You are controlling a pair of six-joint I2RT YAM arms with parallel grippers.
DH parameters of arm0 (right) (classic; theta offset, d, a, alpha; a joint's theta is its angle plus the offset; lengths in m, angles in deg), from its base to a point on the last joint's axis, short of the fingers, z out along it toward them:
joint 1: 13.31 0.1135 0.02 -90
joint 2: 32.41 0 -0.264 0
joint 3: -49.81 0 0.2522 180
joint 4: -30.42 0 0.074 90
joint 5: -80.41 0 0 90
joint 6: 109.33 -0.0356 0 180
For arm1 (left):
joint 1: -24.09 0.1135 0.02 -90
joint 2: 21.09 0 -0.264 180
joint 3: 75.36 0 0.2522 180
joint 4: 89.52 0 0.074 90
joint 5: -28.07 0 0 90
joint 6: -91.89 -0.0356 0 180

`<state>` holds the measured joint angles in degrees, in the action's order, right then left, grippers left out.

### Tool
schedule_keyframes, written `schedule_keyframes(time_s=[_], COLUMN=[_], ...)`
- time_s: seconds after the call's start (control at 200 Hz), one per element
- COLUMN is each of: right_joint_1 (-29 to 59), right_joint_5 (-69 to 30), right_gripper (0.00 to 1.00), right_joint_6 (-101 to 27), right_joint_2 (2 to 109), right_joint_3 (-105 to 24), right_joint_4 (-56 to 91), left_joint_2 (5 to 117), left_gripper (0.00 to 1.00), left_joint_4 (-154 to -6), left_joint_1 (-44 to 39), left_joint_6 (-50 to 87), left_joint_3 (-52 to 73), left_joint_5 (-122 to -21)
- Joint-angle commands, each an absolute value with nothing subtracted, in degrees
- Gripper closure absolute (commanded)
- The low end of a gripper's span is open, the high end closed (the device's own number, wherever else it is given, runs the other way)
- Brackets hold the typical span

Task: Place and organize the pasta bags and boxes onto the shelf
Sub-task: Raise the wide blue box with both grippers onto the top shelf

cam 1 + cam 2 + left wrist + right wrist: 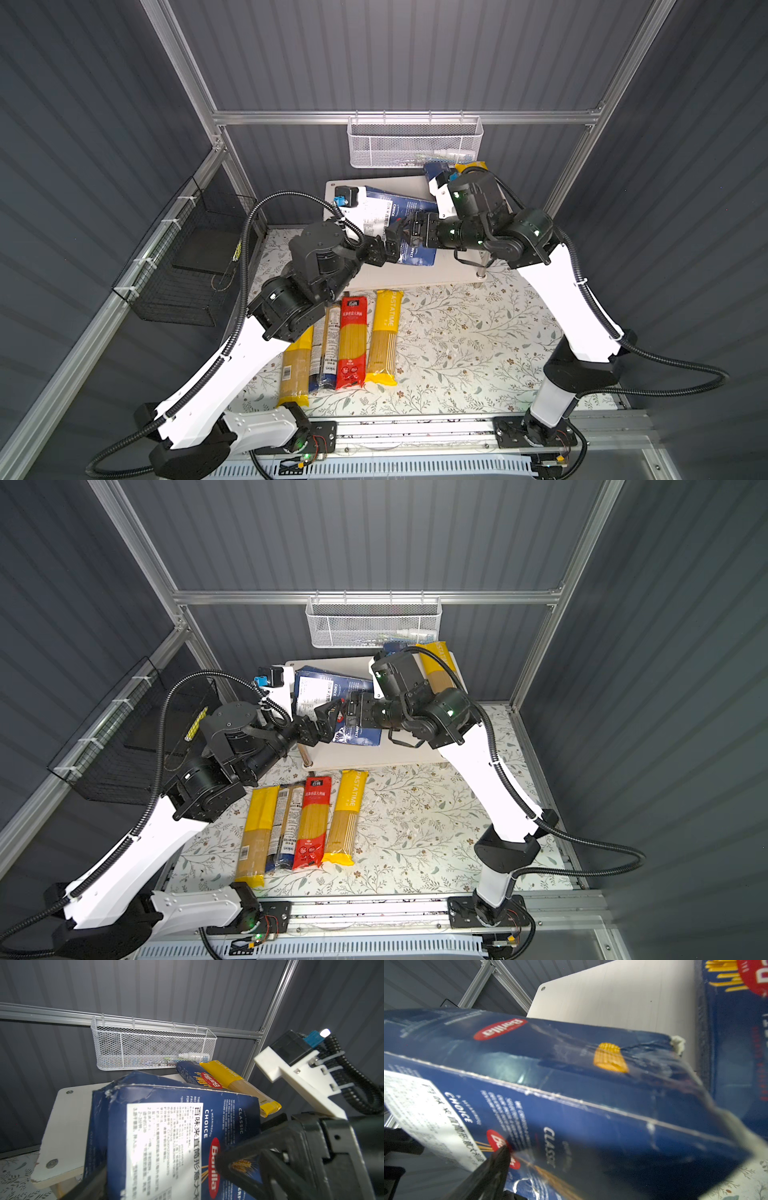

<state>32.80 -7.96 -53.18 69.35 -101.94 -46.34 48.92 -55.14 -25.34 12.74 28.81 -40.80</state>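
Grey-panelled cell, floral desk (pixel 457 353). Wide box (pixel 409 208) sits tilted over the shelf (pixel 386 185) top. Left tool (pixel 390 251): state indeterminate. Right tool (pixel 401 232): jaws wide, one finger (pixel 492 1172) on the box face, grip unconfirmed. Risk: a loose hold lets the box slide off or strike the narrow box (pixel 195 1076). Count: two boxes; five bags (pixel 352 340), four on the desk, yellow bag (pixel 239 1084) shelved.

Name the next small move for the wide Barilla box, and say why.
Probably lower the wide Barilla box flat onto the shelf's top board. It sits tilted over that board with the left gripper and right gripper at its near end; the narrow Barilla box and a yellow packet already lie at its right.
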Motion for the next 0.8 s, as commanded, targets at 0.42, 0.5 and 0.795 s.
schedule_keyframes(time_s=[0.42,0.5,0.795], right_joint_1=[33.1,32.5,30.5], right_joint_5=[-20.9,-20.9,-21.2], right_gripper=[0.12,0.12,0.12], right_joint_6=[-53.7,-53.7,-54.7], right_joint_2=[74.9,75.2,75.5], right_joint_3=[-105.7,-105.7,-106.1], right_joint_4=[-11.0,-10.4,-8.4], left_joint_2=[58.0,58.5,61.4], left_gripper=[0.00,0.00,0.00], left_joint_4=[-59.6,-60.4,-60.5], left_joint_1=[-24.7,-23.2,-22.2], left_joint_6=[11.5,11.8,10.4], left_joint_3=[30.0,29.9,33.3], left_joint_5=[-68.6,-69.7,-70.7])
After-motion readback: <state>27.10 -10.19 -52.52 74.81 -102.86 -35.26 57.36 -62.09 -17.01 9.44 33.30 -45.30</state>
